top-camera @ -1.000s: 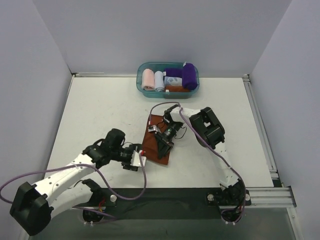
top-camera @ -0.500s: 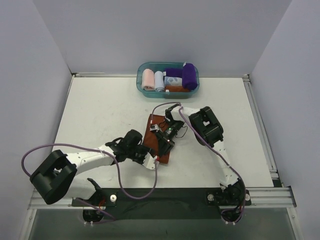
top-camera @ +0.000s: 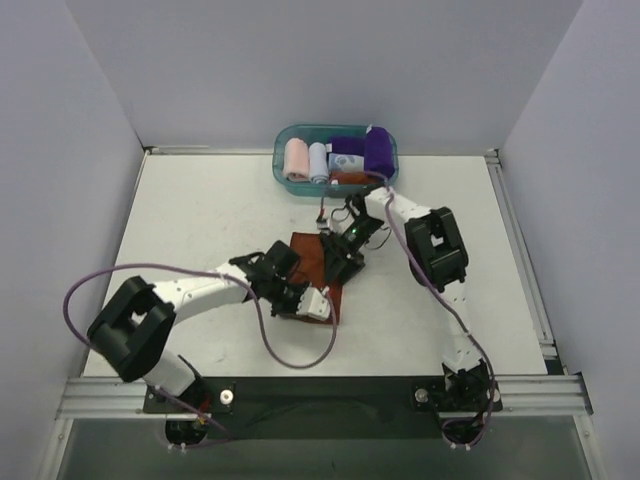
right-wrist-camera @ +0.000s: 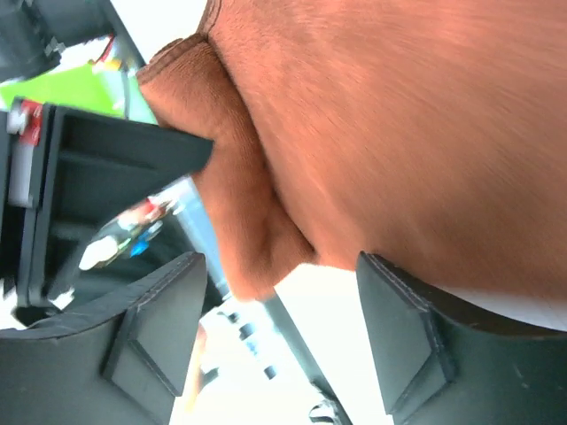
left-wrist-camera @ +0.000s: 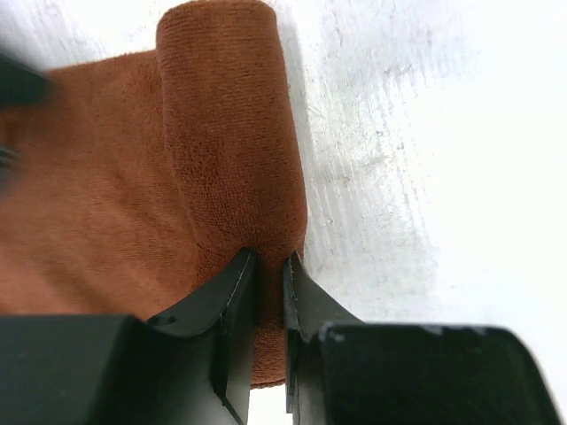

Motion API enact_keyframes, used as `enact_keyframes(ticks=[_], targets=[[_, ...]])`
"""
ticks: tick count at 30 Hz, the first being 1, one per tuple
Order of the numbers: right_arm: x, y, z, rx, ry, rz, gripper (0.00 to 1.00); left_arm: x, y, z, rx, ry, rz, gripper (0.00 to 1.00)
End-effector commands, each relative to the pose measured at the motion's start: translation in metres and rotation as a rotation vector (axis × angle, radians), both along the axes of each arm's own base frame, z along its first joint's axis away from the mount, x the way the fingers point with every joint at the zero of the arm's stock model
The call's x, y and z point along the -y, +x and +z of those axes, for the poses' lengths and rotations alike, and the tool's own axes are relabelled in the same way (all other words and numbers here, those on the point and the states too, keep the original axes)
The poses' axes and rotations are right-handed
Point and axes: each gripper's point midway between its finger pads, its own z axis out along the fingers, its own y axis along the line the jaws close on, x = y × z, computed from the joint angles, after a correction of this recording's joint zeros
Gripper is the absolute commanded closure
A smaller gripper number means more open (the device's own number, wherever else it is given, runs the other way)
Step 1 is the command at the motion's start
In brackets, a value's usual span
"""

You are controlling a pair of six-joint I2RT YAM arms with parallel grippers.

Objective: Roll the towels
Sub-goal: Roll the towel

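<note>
The rust-brown towel (top-camera: 306, 250) lies on the white table, with its near edge turned over into a thick fold (left-wrist-camera: 232, 133). My left gripper (top-camera: 320, 303) is shut on that fold, its jaws (left-wrist-camera: 271, 262) pinching the cloth at the near end. My right gripper (top-camera: 338, 262) stands open over the towel's far part. In the right wrist view, the towel (right-wrist-camera: 399, 124) fills the top and a folded corner hangs between the spread fingers (right-wrist-camera: 168, 310) without being gripped. The purple towel (top-camera: 378, 150) sits rolled in the basket.
A teal basket (top-camera: 283, 150) stands at the table's back edge, holding a pink roll (top-camera: 297, 160), a pale blue roll (top-camera: 318, 160) and other small cloths. Purple cables loop from both arms. Grey walls close in the left, right and back sides.
My left arm swung right to the towel's near edge and closed on the fold. My right gripper let go, opened and drew back toward the far side.
</note>
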Motion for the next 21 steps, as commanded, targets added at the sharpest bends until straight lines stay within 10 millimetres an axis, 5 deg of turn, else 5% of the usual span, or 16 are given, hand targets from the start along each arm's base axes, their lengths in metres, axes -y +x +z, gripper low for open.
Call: enact_keyframes(ticks=[1, 6, 11, 12, 18, 21], targets=[[0.031, 0.037, 0.046, 0.220, -0.056, -0.073, 0.29, -0.039, -0.052, -0.017, -0.433, 0.168, 0.106, 1.00], [0.071, 0.033, 0.074, 0.344, -0.083, -0.125, 0.27, -0.023, -0.016, -0.005, -0.616, 0.144, 0.213, 1.00], [0.111, 0.010, 0.090, 0.498, -0.162, -0.126, 0.27, -0.023, 0.003, -0.021, -0.826, 0.205, 0.282, 1.00], [0.113, 0.004, 0.103, 0.553, -0.146, -0.125, 0.27, -0.024, 0.008, -0.025, -0.838, 0.219, 0.291, 1.00], [0.116, -0.035, 0.102, 0.734, -0.131, -0.001, 0.30, -0.020, 0.040, -0.049, -0.958, 0.307, 0.369, 1.00], [0.099, -0.057, 0.097, 0.807, -0.128, 0.126, 0.33, -0.020, 0.045, -0.054, -1.031, 0.326, 0.390, 1.00]])
